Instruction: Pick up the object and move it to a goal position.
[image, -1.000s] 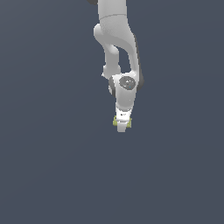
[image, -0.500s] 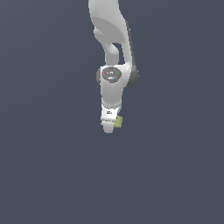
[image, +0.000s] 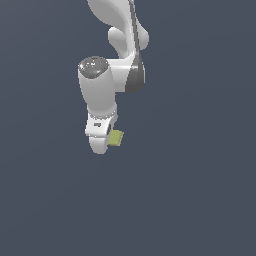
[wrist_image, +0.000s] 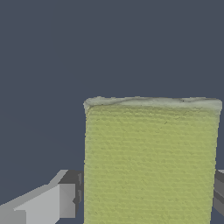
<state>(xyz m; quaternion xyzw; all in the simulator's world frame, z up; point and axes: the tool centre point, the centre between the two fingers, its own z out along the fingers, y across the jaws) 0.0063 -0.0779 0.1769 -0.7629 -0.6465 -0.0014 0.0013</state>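
Note:
The object (image: 116, 138) is a small flat yellow-green block, showing past the edge of the white hand on the exterior view's right. In the wrist view the object (wrist_image: 151, 162) fills much of the picture, with a grey finger (wrist_image: 52, 203) pressed against one side and the second finger (wrist_image: 220, 192) just showing at the other. My gripper (image: 106, 142) is shut on the block and holds it up in the air, below the bent white arm (image: 100, 85). The fingertips are hidden behind the hand in the exterior view.
A plain dark grey-blue background surrounds the arm in both views. No other objects, containers or edges show.
The arm has swung toward the exterior view's left and nearer the camera, carrying the block with it. The grip on the block has stayed the same.

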